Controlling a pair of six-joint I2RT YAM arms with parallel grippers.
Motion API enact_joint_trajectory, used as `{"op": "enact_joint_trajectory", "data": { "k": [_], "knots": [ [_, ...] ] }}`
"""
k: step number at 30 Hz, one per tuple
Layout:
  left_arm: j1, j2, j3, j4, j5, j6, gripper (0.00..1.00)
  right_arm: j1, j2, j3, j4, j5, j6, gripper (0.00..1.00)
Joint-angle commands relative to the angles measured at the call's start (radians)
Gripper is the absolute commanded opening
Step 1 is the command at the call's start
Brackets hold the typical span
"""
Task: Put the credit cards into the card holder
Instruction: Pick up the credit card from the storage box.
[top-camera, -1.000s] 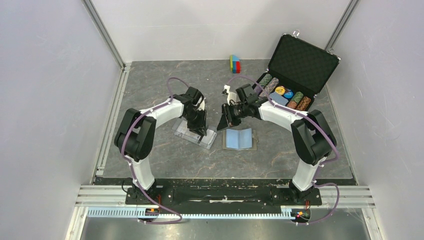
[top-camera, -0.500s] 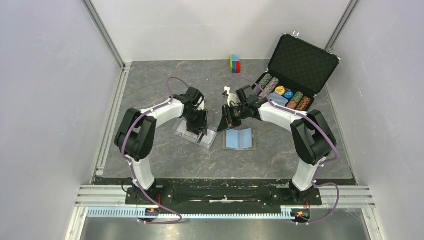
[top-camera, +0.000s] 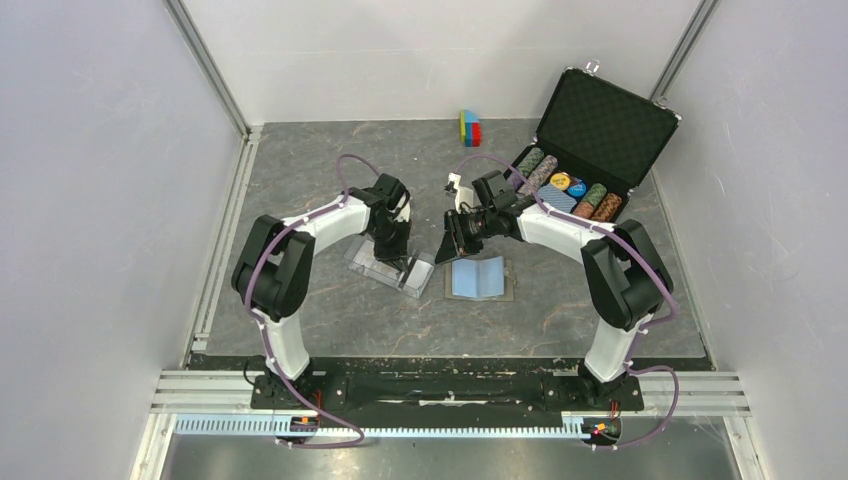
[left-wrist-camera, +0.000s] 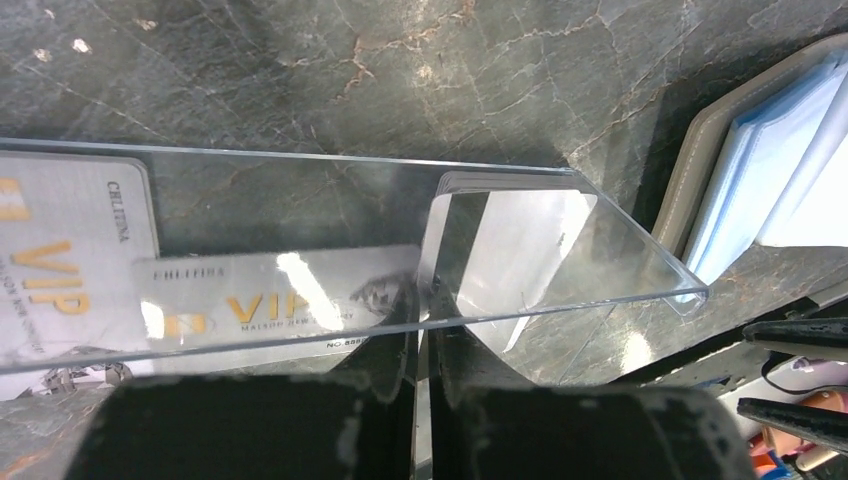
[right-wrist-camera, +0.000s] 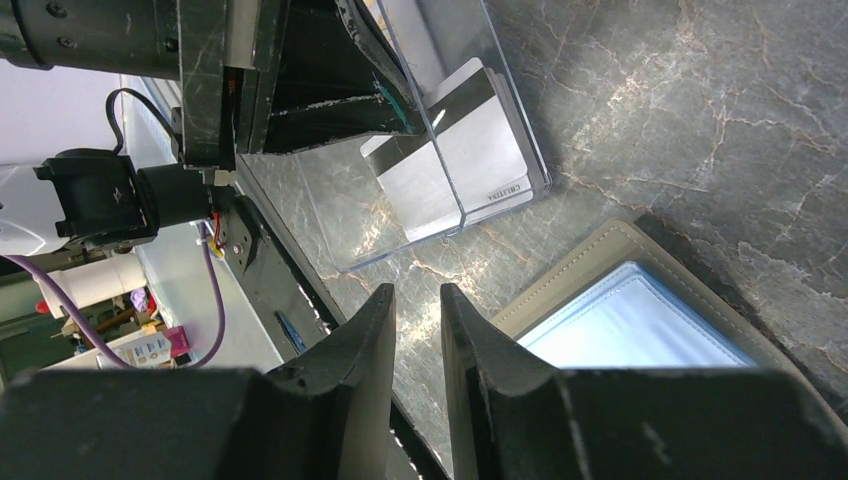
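The card holder (top-camera: 477, 277) lies open on the table and shows its light blue lining (left-wrist-camera: 770, 160). Left of it sits a clear plastic case (top-camera: 390, 268) with credit cards in it. Two silver VIP cards (left-wrist-camera: 270, 300) lie flat behind its clear wall. My left gripper (top-camera: 405, 262) reaches into the case's right end. In the left wrist view that gripper (left-wrist-camera: 421, 340) is shut on the edge of a pale credit card (left-wrist-camera: 500, 250), which is tipped up. My right gripper (top-camera: 447, 245) hangs by the holder's left edge (right-wrist-camera: 640, 320), its jaws a little apart with nothing between them (right-wrist-camera: 418, 300).
An open black briefcase (top-camera: 590, 150) holding poker chips stands at the back right. A small stack of coloured blocks (top-camera: 469, 127) sits by the back wall. White walls close in the table on three sides.
My left gripper opened wider, then closed on a card at the case's right end and shifted slightly. The right arm and the card holder have not moved.
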Motion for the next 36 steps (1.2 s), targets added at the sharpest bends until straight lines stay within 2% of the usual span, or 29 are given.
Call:
{"op": "enact_joint_trajectory", "data": {
  "k": [1, 11, 18, 22, 24, 36],
  "knots": [
    [-0.025, -0.025, 0.026, -0.014, -0.081, 0.034, 0.02, 0.006, -0.01, 0.0, 0.012, -0.005, -0.018, 0.26],
    [-0.098, -0.049, 0.091, -0.096, -0.18, 0.048, 0.02, 0.006, -0.018, -0.004, 0.009, 0.001, -0.025, 0.26],
    [-0.108, -0.093, 0.074, -0.049, -0.063, 0.026, 0.03, 0.005, -0.03, -0.003, 0.009, 0.013, -0.024, 0.27],
    [-0.117, -0.064, 0.065, -0.037, -0.009, 0.033, 0.13, 0.003, -0.031, -0.001, 0.01, 0.016, -0.025, 0.27],
    [-0.123, -0.058, 0.052, -0.01, 0.036, 0.026, 0.14, 0.002, -0.035, -0.002, 0.009, 0.017, -0.025, 0.27],
    [-0.14, -0.047, 0.027, 0.034, 0.09, 0.005, 0.17, -0.014, -0.047, -0.007, 0.009, 0.022, -0.027, 0.27]
  ]
}}
